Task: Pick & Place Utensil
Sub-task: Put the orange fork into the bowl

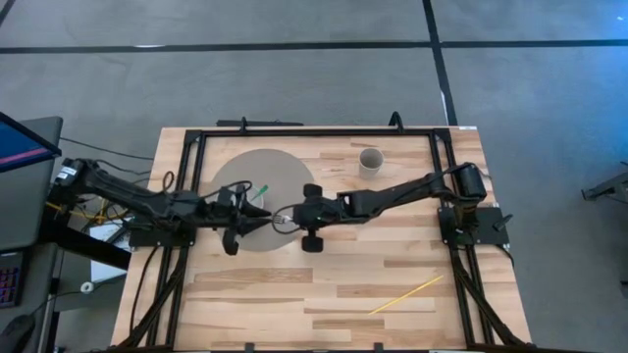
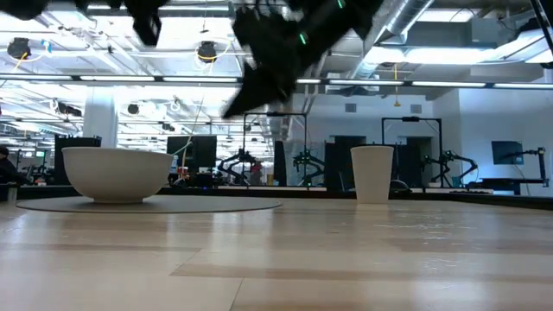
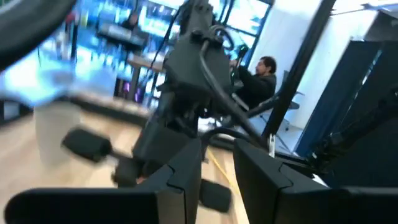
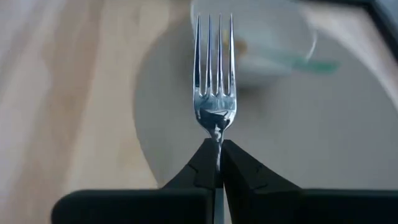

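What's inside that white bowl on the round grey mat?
A green stick-like thing leans out over the bowl rim, seen from above. Near it is a small, blurred brownish thing. The rest of the inside is hard to make out: the left gripper covers part of it, and the low view shows only the bowl's outer wall.

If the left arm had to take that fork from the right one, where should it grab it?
Probably the neck just below the tines. The right tool is shut on the fork at its handle, leaving only the head free. The left tool faces it; come at the flat faces.
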Motion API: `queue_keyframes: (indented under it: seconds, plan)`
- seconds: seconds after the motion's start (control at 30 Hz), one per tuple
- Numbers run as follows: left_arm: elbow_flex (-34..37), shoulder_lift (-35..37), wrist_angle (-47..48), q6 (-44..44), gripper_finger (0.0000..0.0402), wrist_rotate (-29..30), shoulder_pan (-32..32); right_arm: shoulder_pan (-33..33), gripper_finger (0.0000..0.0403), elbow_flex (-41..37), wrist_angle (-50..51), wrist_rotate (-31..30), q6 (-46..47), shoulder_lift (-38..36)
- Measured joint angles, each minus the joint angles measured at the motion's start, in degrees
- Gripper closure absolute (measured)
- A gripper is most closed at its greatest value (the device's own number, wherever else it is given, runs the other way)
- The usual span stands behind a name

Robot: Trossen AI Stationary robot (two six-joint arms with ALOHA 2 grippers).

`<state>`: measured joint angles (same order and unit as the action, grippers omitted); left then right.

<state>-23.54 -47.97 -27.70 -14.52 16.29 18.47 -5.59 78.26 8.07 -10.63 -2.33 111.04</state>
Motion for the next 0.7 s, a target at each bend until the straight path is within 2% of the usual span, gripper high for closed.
queue_keyframes:
  seconds: [0.17, 0.37, 0.53, 0.7]
  plan:
    - [-3.0, 0.0, 0.1, 9.4, 0.0307, 0.0, 1.0, 0.0, 0.0395, 7.2, 4.9, -1.5, 3.7, -0.1]
    - [-3.0, 0.0, 5.9, 7.0, 0.0307, 0.0, 1.1, 0.1, 0.0395, 7.8, 7.7, -13.2, 4.5, -0.1]
    - [-3.0, -0.1, 6.4, 6.9, 0.0307, 0.0, 1.1, 0.6, 0.0396, 7.7, 7.0, -23.9, 7.4, -1.2]
    - [-3.0, -0.9, 7.6, 4.7, 0.0307, 0.6, 1.1, 0.9, 0.0396, 7.8, -0.5, -29.8, 8.8, -6.3]
